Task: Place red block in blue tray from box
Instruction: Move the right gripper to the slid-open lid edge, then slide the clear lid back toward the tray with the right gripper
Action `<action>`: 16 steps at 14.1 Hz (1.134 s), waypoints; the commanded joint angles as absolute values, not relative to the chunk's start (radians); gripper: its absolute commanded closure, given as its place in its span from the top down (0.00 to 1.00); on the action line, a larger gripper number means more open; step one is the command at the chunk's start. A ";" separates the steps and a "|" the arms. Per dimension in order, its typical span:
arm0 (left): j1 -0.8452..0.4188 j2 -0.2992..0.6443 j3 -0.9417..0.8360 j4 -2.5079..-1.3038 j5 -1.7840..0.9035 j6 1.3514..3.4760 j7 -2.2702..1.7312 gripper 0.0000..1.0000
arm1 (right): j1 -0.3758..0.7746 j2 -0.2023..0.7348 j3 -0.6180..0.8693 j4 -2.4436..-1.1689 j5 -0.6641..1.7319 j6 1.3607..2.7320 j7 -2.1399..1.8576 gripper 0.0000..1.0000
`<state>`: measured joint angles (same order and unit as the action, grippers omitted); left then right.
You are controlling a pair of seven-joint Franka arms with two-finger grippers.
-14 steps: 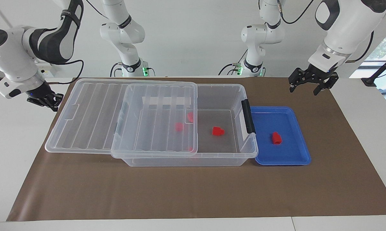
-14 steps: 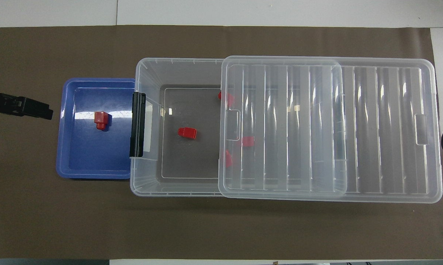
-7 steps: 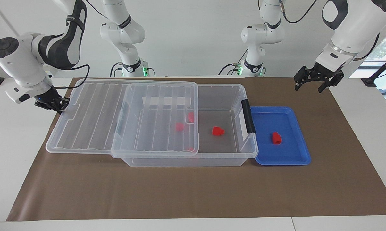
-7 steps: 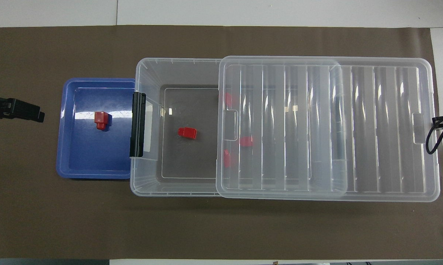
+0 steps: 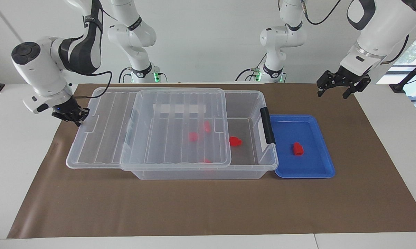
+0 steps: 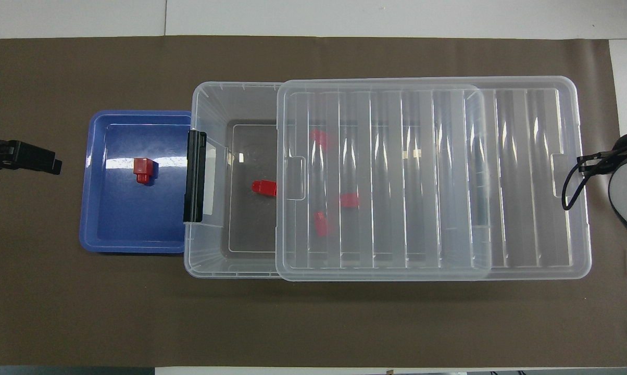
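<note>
Red block (image 5: pixel 298 148) already in blue tray (image 5: pixel 323 171), alone, near the middle. More blocks in box (image 5: pixel 260 103): one (image 5: pixel 235 141) on the floor at the lid's edge, almost wholly uncovered in the overhead view; the others under lid (image 5: pixel 180 124).

Lid lies slid partway over box, overhanging toward the right arm's end. Right gripper (image 5: pixel 69 116) at that overhanging lid edge, fingertips together; already pushing the lid over the box. Left gripper (image 5: pixel 340 87) up over the mat, toward the left arm's end from the tray, fingers apart, nothing held, waiting.

Handling guess: blocks light, rigid, smooth plastic, likely slippery; not fragile. Best pinched across the flat boxy sides, not the rounded end. Lid thin, flexy, slides easily; box light, may shift if shoved.
</note>
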<state>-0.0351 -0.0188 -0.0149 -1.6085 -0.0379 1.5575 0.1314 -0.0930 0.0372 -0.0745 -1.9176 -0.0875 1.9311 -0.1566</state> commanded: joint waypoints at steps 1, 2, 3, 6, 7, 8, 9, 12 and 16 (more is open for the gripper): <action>-0.025 -0.035 -0.023 -1.611 -0.034 1.539 0.132 1.00 | -0.097 0.011 -0.034 -1.950 -0.074 1.945 -0.091 0.00; -0.025 -0.035 -0.023 -1.611 -0.034 1.540 0.132 1.00 | -0.097 0.009 -0.020 -1.950 -0.072 1.944 -0.074 0.00; -0.025 -0.035 -0.023 -1.611 -0.034 1.540 0.132 1.00 | -0.098 0.009 -0.008 -1.950 -0.074 1.942 -0.051 0.00; -0.025 -0.035 -0.023 -1.611 -0.034 1.540 0.132 1.00 | -0.098 0.009 0.020 -1.951 -0.072 1.939 -0.003 0.00; -0.025 -0.035 -0.023 -1.611 -0.034 1.540 0.132 1.00 | -0.097 0.009 0.029 -1.951 -0.074 1.939 0.015 0.00; -0.025 -0.035 -0.023 -1.611 -0.034 1.540 0.132 1.00 | -0.097 0.008 0.046 -1.951 -0.074 1.939 0.043 0.00; -0.025 -0.035 -0.023 -1.611 -0.034 1.540 0.132 1.00 | -0.097 0.009 0.057 -1.951 -0.072 1.937 0.066 0.00; -0.025 -0.035 -0.023 -1.611 -0.034 1.540 0.132 1.00 | -0.097 0.009 0.080 -1.951 -0.072 1.939 0.104 0.00; -0.025 -0.035 -0.023 -1.611 -0.034 1.540 0.132 1.00 | -0.097 0.009 0.110 -1.951 -0.074 1.939 0.165 0.00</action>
<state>-0.0351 -0.0193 -0.0149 -1.6085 -0.0379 1.5575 0.1314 -0.0917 0.0335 0.0898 -1.9241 -0.0876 1.9305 0.1242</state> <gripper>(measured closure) 0.000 0.991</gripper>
